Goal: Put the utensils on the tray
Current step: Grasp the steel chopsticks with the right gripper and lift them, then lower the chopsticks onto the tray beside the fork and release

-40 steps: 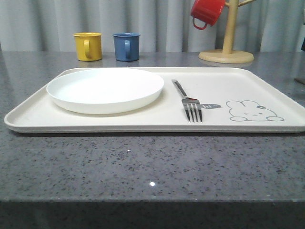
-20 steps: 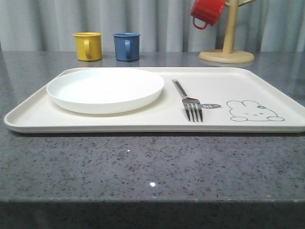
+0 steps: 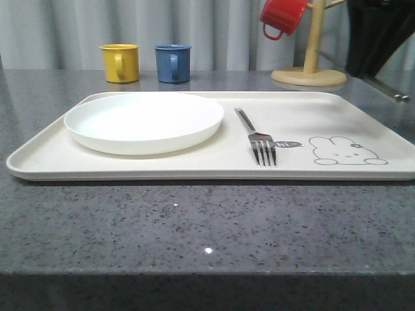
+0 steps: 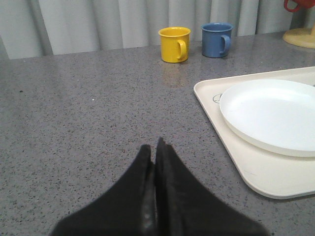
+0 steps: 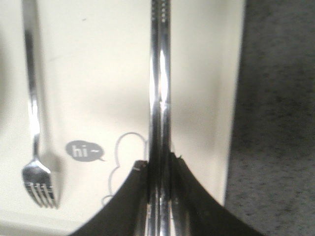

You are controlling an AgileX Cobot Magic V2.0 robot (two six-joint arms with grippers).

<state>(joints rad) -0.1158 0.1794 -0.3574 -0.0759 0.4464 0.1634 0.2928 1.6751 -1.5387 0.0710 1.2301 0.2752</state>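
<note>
A silver fork (image 3: pixel 256 136) lies on the cream tray (image 3: pixel 194 167), tines toward the front, just left of the grey rabbit drawing. In the right wrist view my right gripper (image 5: pixel 160 164) is shut on a pair of silver chopsticks (image 5: pixel 160 73), held above the tray's (image 5: pixel 98 73) right part over the rabbit outline, with the fork (image 5: pixel 33 123) off to one side. The dark right arm (image 3: pixel 373 39) hangs at the back right, a metal tip (image 3: pixel 392 94) poking out below it. Beside the tray's (image 4: pixel 256 174) left edge, my left gripper (image 4: pixel 153 147) is shut and holds nothing.
A round white plate (image 3: pixel 144 122) takes up the tray's left half. Yellow (image 3: pixel 120 62) and blue (image 3: pixel 172 63) mugs stand behind the tray. A wooden mug tree (image 3: pixel 309 65) with a red mug (image 3: pixel 282 16) stands at the back right.
The right arm has come into the front view at the top right, carrying the chopsticks. The fork, plate and tray have not moved.
</note>
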